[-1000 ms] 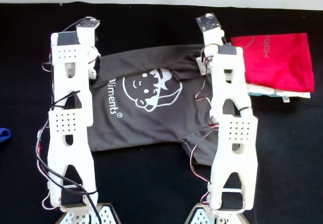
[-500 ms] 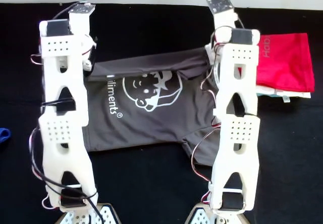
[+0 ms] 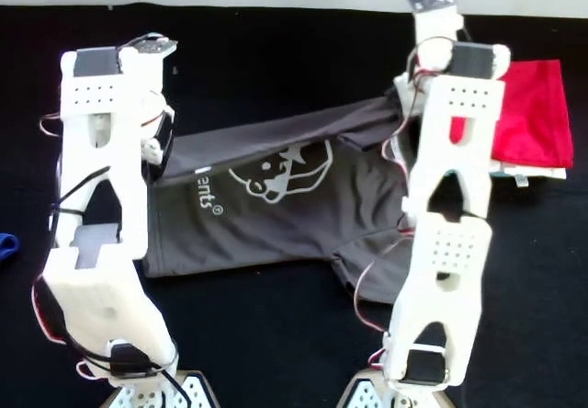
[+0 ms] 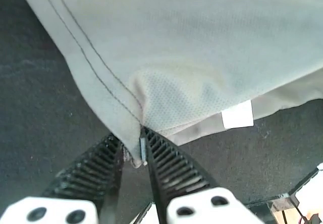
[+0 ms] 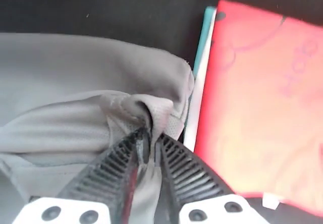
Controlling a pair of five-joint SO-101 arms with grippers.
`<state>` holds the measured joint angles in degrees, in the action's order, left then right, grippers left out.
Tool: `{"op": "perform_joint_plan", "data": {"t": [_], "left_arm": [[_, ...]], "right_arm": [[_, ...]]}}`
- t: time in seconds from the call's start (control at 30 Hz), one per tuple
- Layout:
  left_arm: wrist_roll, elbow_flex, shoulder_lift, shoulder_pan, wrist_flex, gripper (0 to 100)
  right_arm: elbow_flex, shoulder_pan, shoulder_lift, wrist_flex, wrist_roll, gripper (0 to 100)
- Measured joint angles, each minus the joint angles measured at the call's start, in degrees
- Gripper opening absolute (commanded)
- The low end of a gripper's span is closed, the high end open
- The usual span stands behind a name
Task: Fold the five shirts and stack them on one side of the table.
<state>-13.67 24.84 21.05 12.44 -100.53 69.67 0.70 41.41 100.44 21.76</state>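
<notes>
Dark grey printed fabric shirt (image 3: 285, 215) mid-table btw arms; left gripper (image 4: 142, 135) clamped on its far-left hem, right gripper (image 5: 150, 133) on far-right corner, edge raised. Looks like fold step: next needs both carrying edge evenly to near hem. Folded red shirt (image 3: 537, 114) tops stack far right.

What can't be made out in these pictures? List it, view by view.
High view: the grey shirt has its print partly hidden under its own folded-over far edge.
High view: the right arm covers part of the red shirt and the folded layers under it, so they cannot be counted.
High view: a blue thing is cut off by the picture's edge.
</notes>
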Motion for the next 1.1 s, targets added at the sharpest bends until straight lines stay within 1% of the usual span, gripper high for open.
{"op": "perform_joint_plan", "data": {"t": [0.17, 0.4, 0.57, 0.63, 0.8, 0.97, 1.1], "left_arm": [[0.0, -3.87, -0.26, 0.0, 0.0, 1], [-3.52, -12.66, -0.53, 0.0, 0.0, 1], [-3.69, -14.42, -0.53, 0.0, 0.0, 1], [-3.69, -15.38, -0.62, 0.09, 0.0, 1], [-3.69, -21.71, -1.14, 0.09, 0.09, 1], [-3.69, -29.1, -1.32, 0.0, 4.75, 1], [-3.69, -30.86, -1.32, 0.0, 5.63, 1]], "right_arm": [[-29.1, 0.09, -16.88, -0.53, 0.0, 0.5], [-65.49, 1.85, -35.52, -13.36, 0.0, 0.5], [-85.89, 1.76, -47.56, -20.84, 0.0, 0.5], [-90.64, 1.85, -51.6, -21.54, 0.35, 0.5], [-94.95, 3.52, -59.16, -21.54, 4.57, 0.5], [-96.88, 7.91, -60.22, -21.54, 8.88, 0.5], [-100.04, 8.35, -60.4, -21.54, 10.02, 0.5]]}}
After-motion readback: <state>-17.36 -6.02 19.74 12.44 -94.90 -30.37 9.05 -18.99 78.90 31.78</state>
